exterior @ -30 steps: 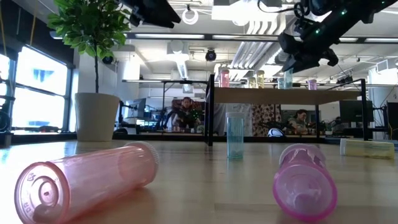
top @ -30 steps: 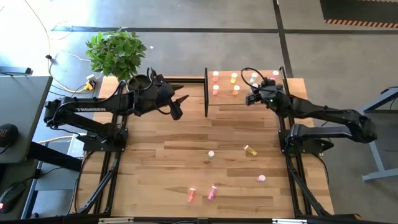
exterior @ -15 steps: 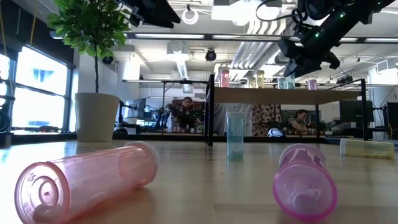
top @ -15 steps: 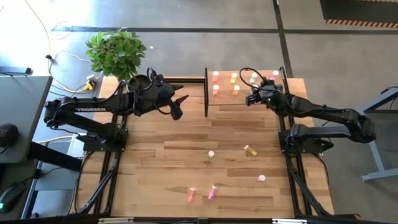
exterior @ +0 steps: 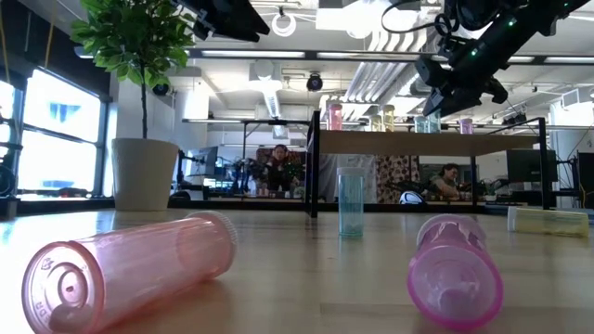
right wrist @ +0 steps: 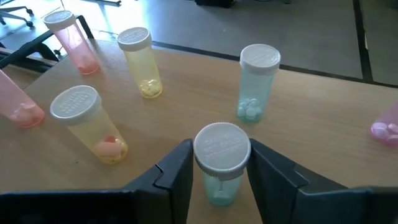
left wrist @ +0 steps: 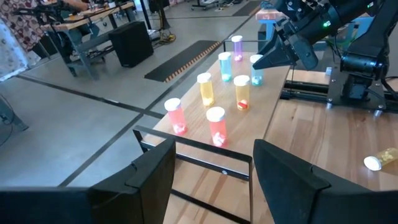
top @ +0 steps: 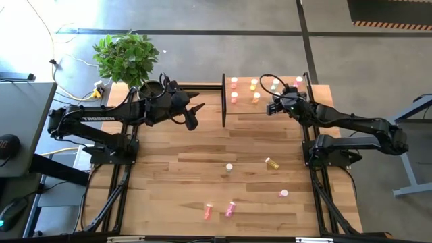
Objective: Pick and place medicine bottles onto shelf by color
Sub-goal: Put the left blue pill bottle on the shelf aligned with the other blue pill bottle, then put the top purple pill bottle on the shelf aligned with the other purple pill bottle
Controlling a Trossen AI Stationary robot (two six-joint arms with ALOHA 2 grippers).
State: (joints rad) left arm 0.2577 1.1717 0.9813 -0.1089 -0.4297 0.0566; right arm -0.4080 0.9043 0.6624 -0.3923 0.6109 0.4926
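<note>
The shelf (top: 244, 108), a light-wood board on black posts, stands at the table's far right. Red, yellow, pale green and magenta bottles stand upright on it. My right gripper (top: 273, 106) reaches over the board from the right and is shut on a pale green bottle (right wrist: 221, 163). That bottle stands next to another pale green one (right wrist: 257, 82). My left gripper (top: 196, 113) hovers open, left of the shelf, holding nothing; its fingers show wide apart (left wrist: 214, 177). More bottles are on the table: one upright (top: 229, 167), a yellow one lying (top: 272, 163), and pink (top: 208, 211) and magenta (top: 230, 208) ones lying. My right gripper has the pale green bottle by its white cap (right wrist: 222, 148), pinched between the two fingers (right wrist: 176, 171). The fingers come level from the table's right and near side. The bottle is upright, and its base seems to rest on the shelf board; the fingers partly hide it.
A potted plant (top: 127, 57) stands at the far left corner. A black post frame (top: 223, 101) marks the shelf's left end. A magenta-capped bottle (top: 284, 193) stands near the right edge. Bare wood lies across the table's middle and left.
My right gripper has come down a little over the shelf, carrying the pale green bottle with it, then held still. The left arm has kept still.
</note>
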